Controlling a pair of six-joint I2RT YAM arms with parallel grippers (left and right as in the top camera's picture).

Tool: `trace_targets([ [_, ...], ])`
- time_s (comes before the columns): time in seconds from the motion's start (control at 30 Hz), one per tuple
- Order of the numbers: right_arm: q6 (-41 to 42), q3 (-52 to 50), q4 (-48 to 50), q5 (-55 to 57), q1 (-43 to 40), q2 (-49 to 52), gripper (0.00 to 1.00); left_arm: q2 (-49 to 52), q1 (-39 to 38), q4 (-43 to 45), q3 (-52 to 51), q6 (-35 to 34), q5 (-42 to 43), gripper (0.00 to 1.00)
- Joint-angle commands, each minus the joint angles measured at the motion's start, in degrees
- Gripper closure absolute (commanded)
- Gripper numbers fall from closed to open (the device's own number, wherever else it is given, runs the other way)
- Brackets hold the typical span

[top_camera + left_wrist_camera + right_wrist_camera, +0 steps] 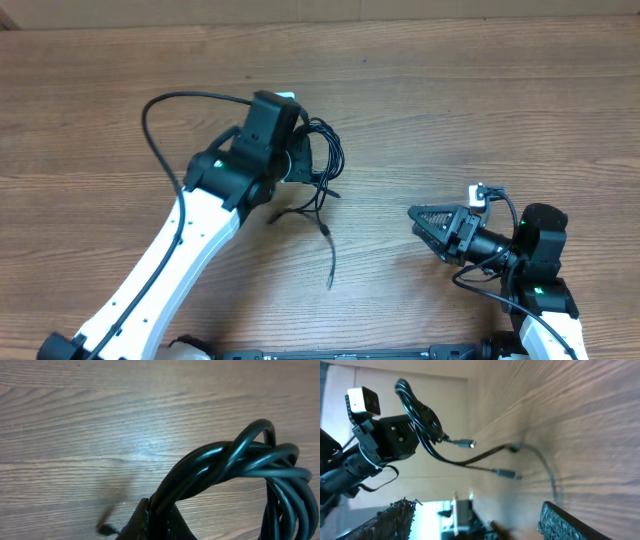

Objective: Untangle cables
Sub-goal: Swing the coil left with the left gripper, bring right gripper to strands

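Your left gripper (150,522) is clamped on the looped bundle of cables (328,150), held just above the middle of the worktop (480,100). Loose ends hang down, one trailing toward the near edge. Your right gripper (418,225) is spread wide, holding nothing, near the near right corner.

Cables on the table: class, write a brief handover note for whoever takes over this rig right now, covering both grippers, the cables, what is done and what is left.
Left gripper: shut on the cables, a looped bundle held up off the table.
Right gripper: open, empty, off to the side of the bundle.
Two plugs dangle free; one loose end trails on the table.
Done: bundle gripped.
Left: pull the cables apart; none is separated yet.
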Motion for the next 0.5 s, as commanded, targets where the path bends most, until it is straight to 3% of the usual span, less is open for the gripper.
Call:
trace_targets([
  [0.0, 4.39, 1.46, 1.75, -3.34, 2.67, -0.48, 0.21, -1.25, -0.09, 0.00, 0.70, -5.29, 0.70, 0.96],
  [0.27, 2.58, 1.46, 16.79, 18.75, 22.18, -0.35, 0.18, -1.09, -0.55, -0.11, 0.70, -15.17, 0.63, 0.96],
  [0.4, 2.60, 1.46, 21.92, 35.04, 31.34, 1.88, 0.17, -1.09, -0.55, -3.65, 0.70, -26.01, 0.79, 0.96],
  [0.47, 2.56, 1.46, 25.70, 36.72, 34.10, 4.00, 0.18, -1.09, -0.55, -5.33, 0.70, -29.24, 2.32, 0.96],
])
